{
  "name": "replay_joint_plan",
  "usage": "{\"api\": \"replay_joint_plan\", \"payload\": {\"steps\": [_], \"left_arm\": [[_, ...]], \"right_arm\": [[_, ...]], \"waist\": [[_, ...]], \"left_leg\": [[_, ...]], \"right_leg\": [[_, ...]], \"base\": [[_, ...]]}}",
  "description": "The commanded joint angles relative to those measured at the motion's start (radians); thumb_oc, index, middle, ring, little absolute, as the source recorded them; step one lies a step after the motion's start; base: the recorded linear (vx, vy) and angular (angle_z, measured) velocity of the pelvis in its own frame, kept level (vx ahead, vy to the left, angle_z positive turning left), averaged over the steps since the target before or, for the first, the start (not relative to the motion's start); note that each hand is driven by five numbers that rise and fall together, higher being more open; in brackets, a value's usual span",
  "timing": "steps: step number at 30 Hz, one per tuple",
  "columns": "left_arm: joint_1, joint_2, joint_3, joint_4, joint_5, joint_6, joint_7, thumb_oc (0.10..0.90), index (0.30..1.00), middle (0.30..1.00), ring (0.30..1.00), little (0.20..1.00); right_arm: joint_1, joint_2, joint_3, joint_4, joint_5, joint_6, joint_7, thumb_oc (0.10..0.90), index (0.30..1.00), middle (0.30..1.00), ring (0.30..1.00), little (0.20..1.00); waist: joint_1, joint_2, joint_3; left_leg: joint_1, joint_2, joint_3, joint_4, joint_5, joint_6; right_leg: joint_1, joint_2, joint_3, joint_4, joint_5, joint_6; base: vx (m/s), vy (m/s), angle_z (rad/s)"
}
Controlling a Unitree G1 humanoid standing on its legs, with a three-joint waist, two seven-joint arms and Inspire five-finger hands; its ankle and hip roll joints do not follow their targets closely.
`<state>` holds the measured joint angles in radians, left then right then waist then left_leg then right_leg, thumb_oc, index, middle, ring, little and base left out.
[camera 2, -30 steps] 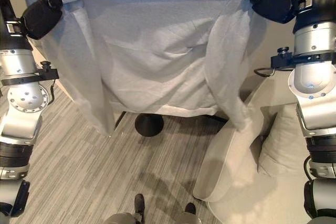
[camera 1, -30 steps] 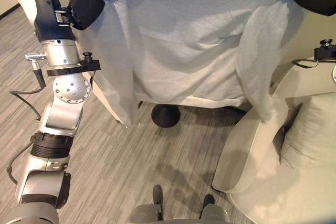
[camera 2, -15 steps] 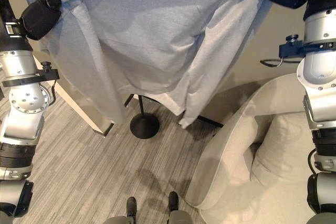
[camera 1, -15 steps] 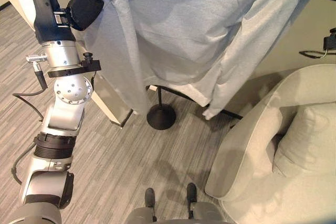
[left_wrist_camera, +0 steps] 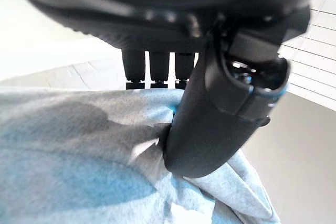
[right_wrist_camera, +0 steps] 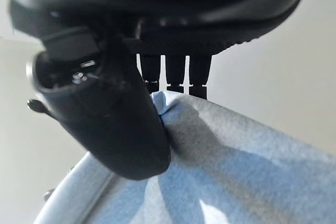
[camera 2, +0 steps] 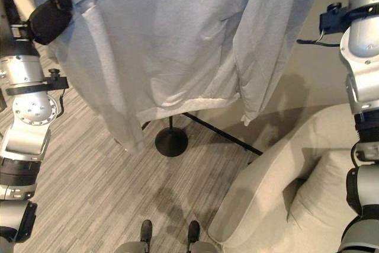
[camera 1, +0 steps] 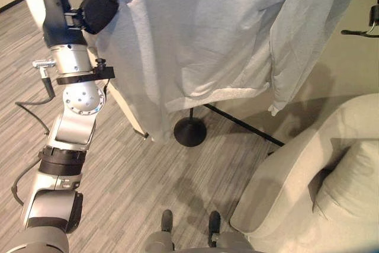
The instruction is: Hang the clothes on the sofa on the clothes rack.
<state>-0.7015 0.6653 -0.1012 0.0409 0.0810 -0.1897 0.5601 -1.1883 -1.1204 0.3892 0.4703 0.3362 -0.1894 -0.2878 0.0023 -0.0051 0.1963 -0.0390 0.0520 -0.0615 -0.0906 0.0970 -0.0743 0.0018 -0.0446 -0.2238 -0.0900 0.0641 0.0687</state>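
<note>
Left wrist view: left hand [left_wrist_camera: 220,114] pinching grey garment [camera 1: 213,39]; right hand [right_wrist_camera: 105,124] likewise; now lifted clear of sofa [camera 1: 296,188], hanging above rack base [camera 1: 190,131]; ready for draping over rack.

No words, labels, numbers or signs can be read anywhere in these views.
</note>
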Motion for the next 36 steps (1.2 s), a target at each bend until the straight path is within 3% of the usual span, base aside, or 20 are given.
{"api": "replay_joint_plan", "payload": {"steps": [1,7,11,16,18,20,23,24,26,29,31,36], "left_arm": [[-0.104,0.157,0.019,0.062,-0.047,-0.035,0.046,0.400,0.300,0.300,0.300,0.300],[-0.256,0.226,-0.094,0.223,-0.091,-0.038,0.040,0.400,0.300,0.300,0.300,0.300],[-0.408,0.262,-0.231,0.369,-0.123,-0.029,0.009,0.400,0.300,0.300,0.300,0.300],[-0.509,0.290,-0.309,0.436,-0.115,-0.018,0.006,0.400,0.300,0.300,0.300,0.300],[-0.585,0.295,-0.367,0.504,-0.112,-0.005,-0.008,0.400,0.300,0.300,0.300,0.300],[-0.590,0.302,-0.372,0.514,-0.110,-0.003,-0.012,0.400,0.300,0.300,0.300,0.300],[-0.614,0.313,-0.384,0.532,-0.107,0.005,-0.017,0.400,0.300,0.300,0.300,0.300],[-0.596,0.323,-0.361,0.532,-0.111,0.011,-0.008,0.400,0.300,0.300,0.300,0.300],[-0.577,0.330,-0.347,0.519,-0.111,0.014,-0.003,0.400,0.300,0.300,0.300,0.300],[-0.512,0.353,-0.308,0.506,-0.097,0.026,0.009,0.400,0.300,0.300,0.300,0.300],[-0.497,0.357,-0.292,0.508,-0.098,0.029,0.009,0.400,0.300,0.300,0.300,0.300],[-0.396,0.371,-0.206,0.453,-0.097,0.022,0.020,0.400,0.300,0.300,0.300,0.300]], "right_arm": [[-0.211,-0.138,0.044,0.089,0.086,-0.027,-0.068,0.400,0.300,0.300,0.300,0.300],[-0.471,-0.132,0.264,0.291,0.110,-0.021,-0.056,0.400,0.300,0.300,0.300,0.300],[-0.614,-0.076,0.405,0.453,0.109,0.001,-0.036,0.400,0.300,0.300,0.300,0.300],[-0.665,-0.034,0.457,0.517,0.094,0.006,-0.031,0.400,0.300,0.300,0.300,0.300],[-0.673,0.004,0.468,0.560,0.092,0.015,-0.031,0.400,0.300,0.300,0.300,0.300],[-0.660,0.008,0.457,0.567,0.091,0.018,-0.030,0.400,0.300,0.300,0.300,0.300],[-0.661,0.028,0.451,0.570,0.083,0.025,-0.032,0.400,0.300,0.300,0.300,0.300],[-0.635,0.021,0.435,0.556,0.083,0.034,-0.029,0.400,0.300,0.300,0.300,0.300],[-0.623,0.015,0.435,0.542,0.072,0.035,-0.028,0.400,0.300,0.300,0.300,0.300],[-0.580,-0.012,0.422,0.511,0.052,0.030,-0.033,0.400,0.300,0.300,0.300,0.300],[-0.556,0.000,0.409,0.504,0.054,0.033,-0.031,0.400,0.300,0.300,0.300,0.300],[-0.498,0.002,0.367,0.439,0.077,0.036,-0.007,0.400,0.300,0.300,0.300,0.300]], "waist": [[0.028,-0.110,-0.156],[0.023,-0.097,-0.152],[0.012,-0.083,-0.153],[0.013,-0.078,-0.143],[0.020,-0.081,-0.131],[0.023,-0.087,-0.121],[0.042,-0.107,-0.083],[0.052,-0.125,-0.072],[0.063,-0.131,-0.073],[0.097,-0.129,-0.080],[0.111,-0.124,-0.098],[0.107,-0.126,-0.153]], "left_leg": [[0.101,-0.034,0.092,0.003,-0.160,-0.043],[0.069,-0.028,0.070,0.003,-0.138,-0.067],[0.069,-0.016,0.060,0.003,-0.131,-0.079],[0.087,-0.006,0.065,0.003,-0.128,-0.075],[0.107,0.007,0.072,0.030,-0.098,-0.067],[0.098,0.009,0.072,0.080,-0.101,-0.064],[0.020,-0.019,0.057,0.290,-0.067,-0.068],[-0.059,-0.036,0.079,0.282,-0.107,-0.046],[-0.104,-0.042,0.087,0.253,-0.110,-0.039],[-0.207,-0.051,0.087,0.115,-0.021,-0.050],[-0.143,-0.057,0.072,0.020,-0.008,-0.047],[-0.071,-0.075,0.063,0.003,-0.021,-0.028]], "right_leg": [[0.009,-0.036,0.003,0.003,-0.055,0.087],[-0.003,-0.037,-0.036,0.003,-0.065,0.084],[0.005,-0.025,-0.051,0.003,-0.085,0.074],[0.013,-0.012,-0.034,0.003,-0.096,0.068],[0.033,0.001,-0.014,0.003,-0.111,0.054],[0.047,0.002,-0.007,0.003,-0.116,0.047],[0.080,-0.002,0.005,0.003,-0.120,0.029],[0.104,-0.009,0.013,0.003,-0.128,0.034],[0.117,-0.011,0.018,0.003,-0.134,0.038],[0.167,0.004,0.044,0.003,-0.157,0.044],[0.185,0.012,0.072,0.003,-0.170,0.047],[0.190,-0.006,0.106,0.003,-0.157,0.062]], "base": [[0.06,-0.100,0.45],[0.05,-0.107,0.29],[0.09,-0.137,0.34],[0.08,-0.106,0.01],[0.12,-0.154,-0.11],[0.09,-0.107,-0.21],[0.09,-0.118,-0.21],[0.15,-0.089,-0.30],[0.17,-0.002,0.04],[0.23,0.044,-0.20],[0.26,0.065,-0.72],[0.25,0.140,-0.65]]}}
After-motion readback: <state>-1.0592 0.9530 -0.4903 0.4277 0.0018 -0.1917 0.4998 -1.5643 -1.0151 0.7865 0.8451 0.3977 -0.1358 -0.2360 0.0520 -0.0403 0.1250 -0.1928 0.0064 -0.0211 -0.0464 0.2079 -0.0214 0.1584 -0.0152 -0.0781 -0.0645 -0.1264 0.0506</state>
